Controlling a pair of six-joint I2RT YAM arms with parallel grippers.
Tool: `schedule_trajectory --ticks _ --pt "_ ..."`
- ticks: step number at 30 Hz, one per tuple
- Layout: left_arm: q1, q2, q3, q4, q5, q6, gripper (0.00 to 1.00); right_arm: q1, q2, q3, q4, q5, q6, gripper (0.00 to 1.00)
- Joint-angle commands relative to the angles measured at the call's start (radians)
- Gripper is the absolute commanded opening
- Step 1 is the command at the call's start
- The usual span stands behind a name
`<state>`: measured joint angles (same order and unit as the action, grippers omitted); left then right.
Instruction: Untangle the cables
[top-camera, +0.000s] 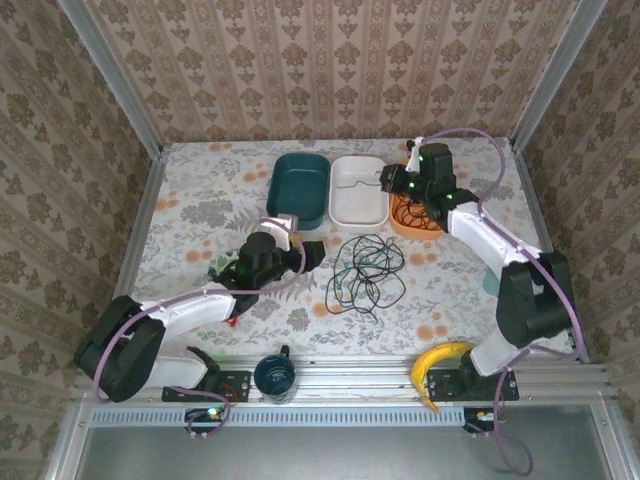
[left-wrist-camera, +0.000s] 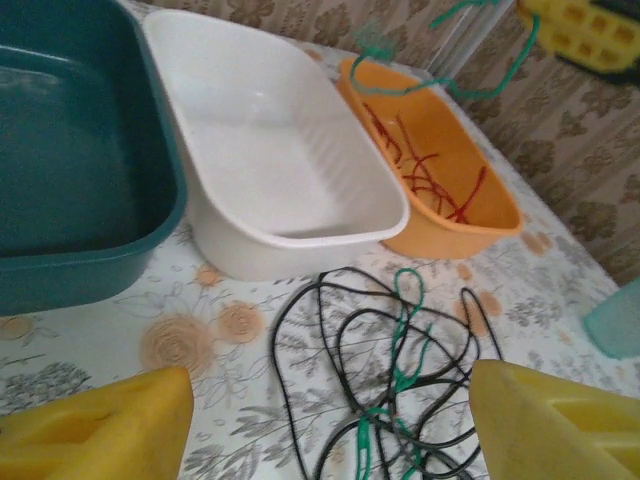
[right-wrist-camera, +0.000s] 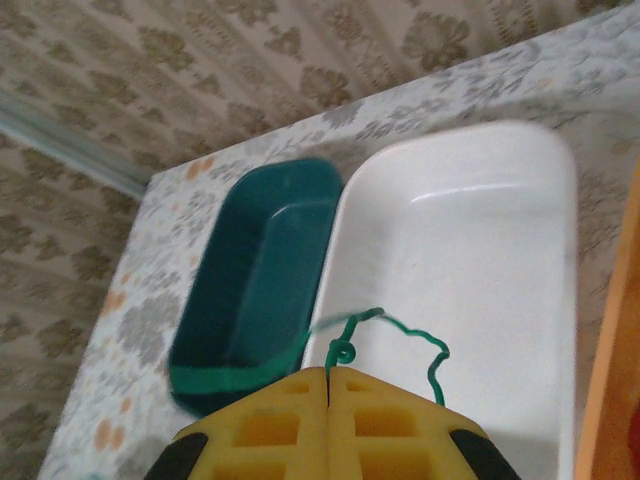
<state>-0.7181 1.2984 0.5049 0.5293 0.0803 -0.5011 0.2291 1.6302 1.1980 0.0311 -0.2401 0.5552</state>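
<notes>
1. Sorting by colour looks to be the scheme. A red-orange cable (left-wrist-camera: 430, 165) lies loose inside the orange bin (left-wrist-camera: 500, 225), apart from the rest, so I judge that strand done.
2. The right gripper (right-wrist-camera: 328, 378) is clamped tight on a green cable (right-wrist-camera: 395, 325). The strand curls out from between the closed tips and hangs above the white bin (right-wrist-camera: 480, 230), near its border with the teal bin (right-wrist-camera: 255, 280). It is probably held high to draw it free of the pile and carry it to a tray. Which tray is meant I cannot tell.
3. The remaining tangle (top-camera: 365, 270) is black loops with a green-teal strand threaded through. It lies flat on the table (top-camera: 200, 200), just in front of the white and orange bins. Whether the held strand joins this pile cannot be made out.
4. The left gripper (left-wrist-camera: 332, 400) has its fingers spread wide with nothing between them. The tangle lies just ahead of the gap. My reading is that it is poised to pin or pick up a black loop.
5. Right arm pose: it reaches far forward from its base, with the wrist raised over the back of the table and looking down on the bins.
6. Left arm pose: it lies low and stretches diagonally toward the table's centre, with the wrist at a shallow pitch facing the bins.
</notes>
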Motion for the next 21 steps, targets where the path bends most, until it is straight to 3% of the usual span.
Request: schedule_trajectory --ticks 1,7,9,12,18,21 --pt "-0.027 -0.014 0.034 -0.106 -0.037 0.065 0.77 -0.001 0.106 0.057 0.004 0.12 -0.019 0.0" --pt "-0.047 0.044 0.066 -0.116 -0.02 0.07 0.78 0.065 0.254 0.149 0.004 0.086 -0.067 0.06" --pt "-0.058 0.071 0.084 -0.12 -0.012 0.083 0.78 0.095 0.255 0.145 -0.022 0.086 -0.094 0.27" --pt "-0.074 0.111 0.113 -0.136 0.009 0.1 0.78 0.118 0.193 0.077 -0.019 0.112 -0.106 0.38" --pt "-0.095 0.18 0.156 -0.176 0.051 0.122 0.72 0.132 -0.014 -0.101 -0.107 0.075 -0.144 0.4" --pt "-0.088 0.172 0.122 -0.158 -0.06 0.06 0.74 0.17 -0.092 -0.174 -0.224 0.027 -0.197 0.4"
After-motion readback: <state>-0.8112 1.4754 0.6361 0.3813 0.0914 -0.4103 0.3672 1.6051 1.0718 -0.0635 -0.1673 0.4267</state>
